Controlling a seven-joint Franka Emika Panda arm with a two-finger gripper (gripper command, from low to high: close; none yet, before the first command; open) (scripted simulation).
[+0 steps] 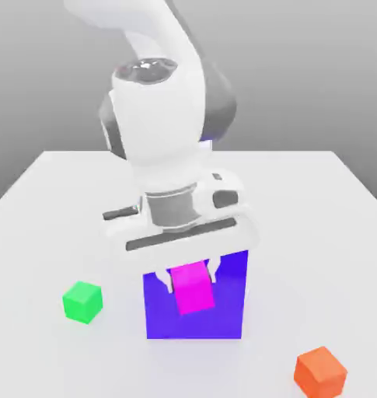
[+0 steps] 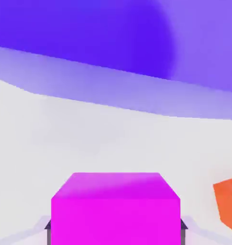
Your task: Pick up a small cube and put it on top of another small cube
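My gripper point(image 1: 190, 277) is shut on the small magenta cube point(image 1: 193, 289), with a finger against each of its sides. The cube hangs tilted above the table, in front of the big purple-blue block point(image 1: 226, 307) as the exterior view shows it. In the hand view the magenta cube point(image 2: 115, 208) sits between the fingertips point(image 2: 185, 225), and the purple-blue block point(image 2: 89, 38) lies beyond it across bare white table.
A green cube point(image 1: 82, 301) rests on the white table point(image 1: 59, 202) toward the exterior view's left. An orange cube point(image 1: 321, 371) sits at the front right of that view, and the orange cube point(image 2: 227, 203) also appears in the hand view.
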